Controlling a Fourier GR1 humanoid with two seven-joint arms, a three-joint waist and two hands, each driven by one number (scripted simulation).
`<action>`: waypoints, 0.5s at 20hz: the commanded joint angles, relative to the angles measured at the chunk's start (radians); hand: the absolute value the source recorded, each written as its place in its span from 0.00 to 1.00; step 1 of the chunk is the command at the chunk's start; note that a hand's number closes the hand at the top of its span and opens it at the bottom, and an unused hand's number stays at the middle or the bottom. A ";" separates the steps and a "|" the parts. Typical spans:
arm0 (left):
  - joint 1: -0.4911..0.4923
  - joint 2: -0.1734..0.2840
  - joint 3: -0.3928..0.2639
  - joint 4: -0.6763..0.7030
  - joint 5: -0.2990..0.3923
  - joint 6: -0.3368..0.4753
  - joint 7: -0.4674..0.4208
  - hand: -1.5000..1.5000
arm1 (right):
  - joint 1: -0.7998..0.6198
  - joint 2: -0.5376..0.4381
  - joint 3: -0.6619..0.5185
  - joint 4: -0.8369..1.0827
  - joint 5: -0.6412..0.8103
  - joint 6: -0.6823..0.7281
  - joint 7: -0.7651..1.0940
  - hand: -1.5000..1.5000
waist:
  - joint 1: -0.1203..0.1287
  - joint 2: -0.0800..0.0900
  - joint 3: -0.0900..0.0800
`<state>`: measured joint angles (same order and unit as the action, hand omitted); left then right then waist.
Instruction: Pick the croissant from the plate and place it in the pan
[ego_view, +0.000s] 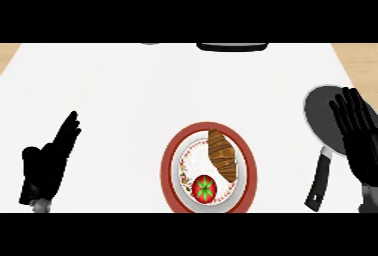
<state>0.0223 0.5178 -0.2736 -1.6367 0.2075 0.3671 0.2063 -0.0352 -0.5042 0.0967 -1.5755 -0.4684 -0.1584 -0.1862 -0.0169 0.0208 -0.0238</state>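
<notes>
No writing, label, brand, number or sign could be read anywhere in the head view. The plate (171, 165) bore only a plain red rim with small coloured flecks inside it, which formed no letters. The pan (322, 116) and the white counter (148, 90) carried no markings.

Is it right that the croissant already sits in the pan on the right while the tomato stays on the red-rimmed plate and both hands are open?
Not quite. The head view shows the croissant on the red-rimmed plate, beside the tomato, not in the pan on the right. The rest holds: the left hand and right hand are open.
</notes>
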 joint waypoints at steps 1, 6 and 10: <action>-0.045 -0.044 0.017 0.033 0.024 -0.012 0.004 0.50 | -0.081 -0.002 0.034 0.006 -0.007 0.090 0.013 1.00 | 0.021 -0.018 0.024; -0.165 -0.075 0.054 -0.045 0.073 -0.019 -0.033 0.50 | -0.327 0.063 0.179 -0.107 -0.110 0.387 -0.068 1.00 | 0.126 -0.006 0.026; -0.143 -0.127 0.070 -0.005 0.123 -0.032 -0.044 0.50 | -0.227 -0.073 0.130 0.076 0.228 0.376 -0.399 1.00 | 0.031 -0.013 0.027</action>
<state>-0.1187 0.4256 -0.2121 -1.6410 0.3068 0.3368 0.1781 -0.2831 -0.5320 0.2346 -1.5627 -0.3707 0.1462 -0.3560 0.0339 0.0112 -0.0017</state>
